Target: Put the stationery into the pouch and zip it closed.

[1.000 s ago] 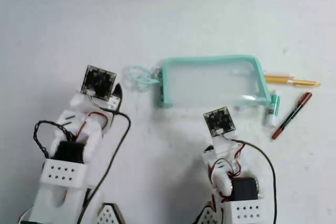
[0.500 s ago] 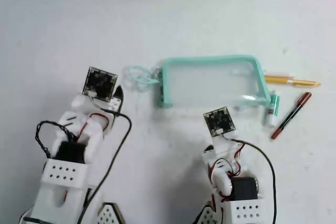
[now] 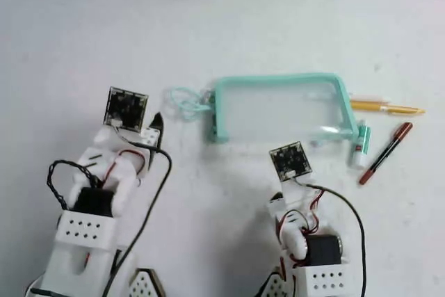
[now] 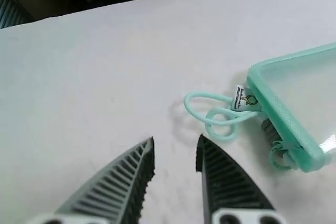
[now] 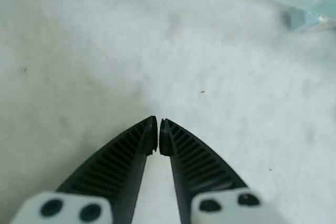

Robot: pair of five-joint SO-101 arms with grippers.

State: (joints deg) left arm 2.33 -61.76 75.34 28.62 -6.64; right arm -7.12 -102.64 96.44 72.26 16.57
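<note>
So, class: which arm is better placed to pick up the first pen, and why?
Probably right. The yellow pen and red pen lie beyond the pouch on that arm's side; the left end effector sits by the cord loop, opposite.

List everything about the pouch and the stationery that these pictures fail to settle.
1. Whether the pouch is zipped: the zip is too small to read in the high view, and the left wrist view's edge cuts the pouch off just past its corner.
2. What, if anything, lies inside the pouch: its clear side glares in the high view.
3. What the white-and-teal stick is: too small in the high view to identify.
</note>
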